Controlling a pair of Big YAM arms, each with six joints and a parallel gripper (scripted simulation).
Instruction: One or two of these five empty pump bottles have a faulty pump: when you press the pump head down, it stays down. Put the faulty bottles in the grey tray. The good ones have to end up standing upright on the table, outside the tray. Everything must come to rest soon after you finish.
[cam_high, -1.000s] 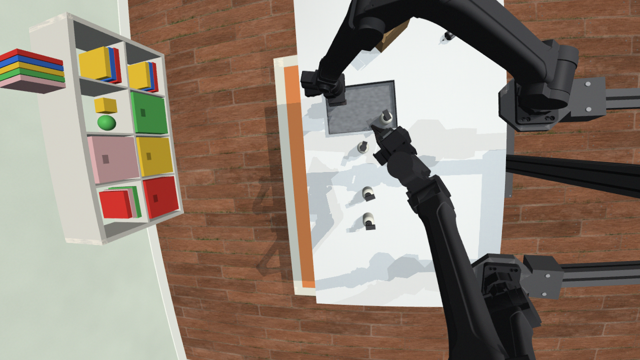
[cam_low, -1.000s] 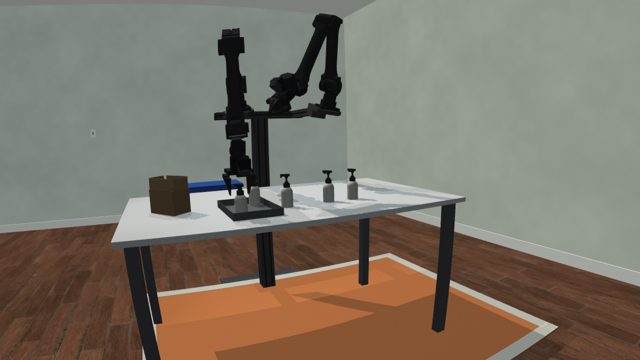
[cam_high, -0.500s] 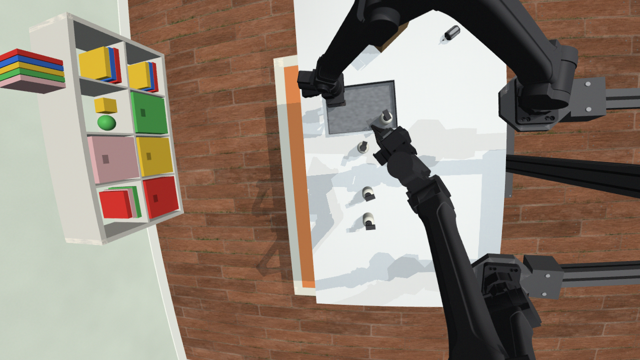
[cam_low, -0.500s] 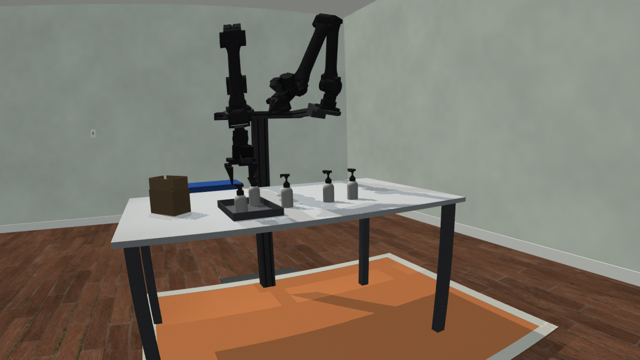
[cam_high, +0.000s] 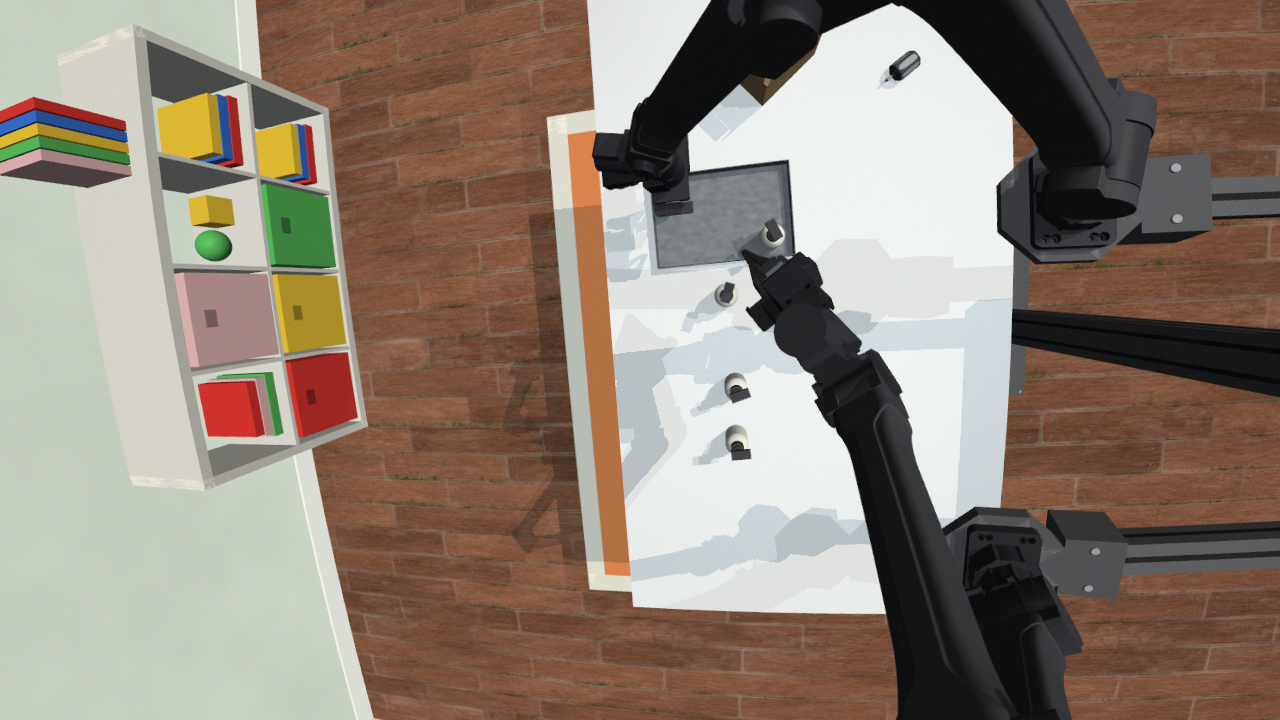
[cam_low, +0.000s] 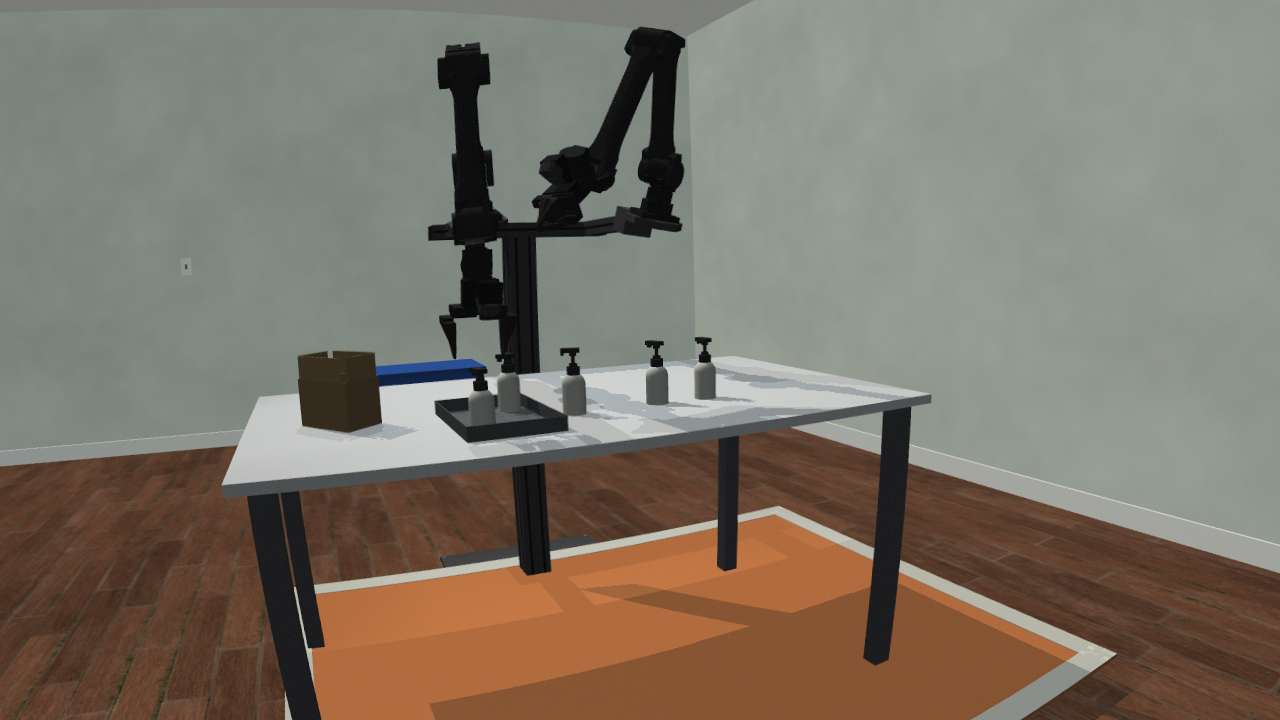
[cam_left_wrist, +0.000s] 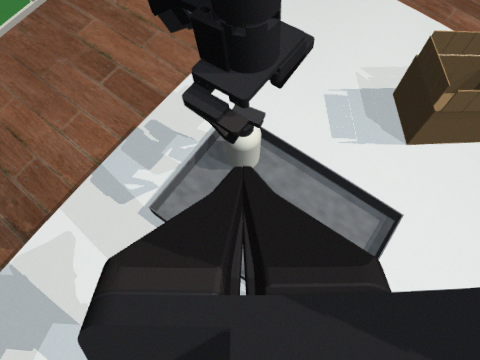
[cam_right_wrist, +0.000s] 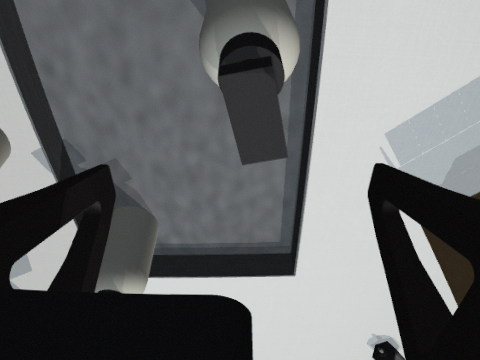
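Our left tool (cam_high: 744, 253) (cam_low: 541, 222) (cam_left_wrist: 242, 181) is together; our right tool (cam_high: 673, 207) (cam_low: 479, 352) (cam_left_wrist: 253, 112) (cam_right_wrist: 241, 178) is apart. Swinging toward eight o'clock in its wrist view might tip the half-hidden bottle (cam_high: 776, 239) (cam_low: 508, 394) (cam_right_wrist: 131, 240).

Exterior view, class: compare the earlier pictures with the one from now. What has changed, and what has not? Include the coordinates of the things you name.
The right claw (cam_high: 673, 207) (cam_low: 480, 358) (cam_left_wrist: 253, 112) (cam_right_wrist: 241, 178) has moved upward, away from the tray (cam_high: 791, 197) (cam_low: 501, 432) (cam_left_wrist: 335, 176) (cam_right_wrist: 305, 150), fingers wide open. Nothing was visibly grasped or let go. The bottles (cam_high: 776, 240) (cam_low: 573, 395) (cam_left_wrist: 245, 152) (cam_right_wrist: 210, 45), tray and left claw (cam_high: 747, 255) (cam_low: 541, 219) (cam_left_wrist: 242, 181) stayed put.
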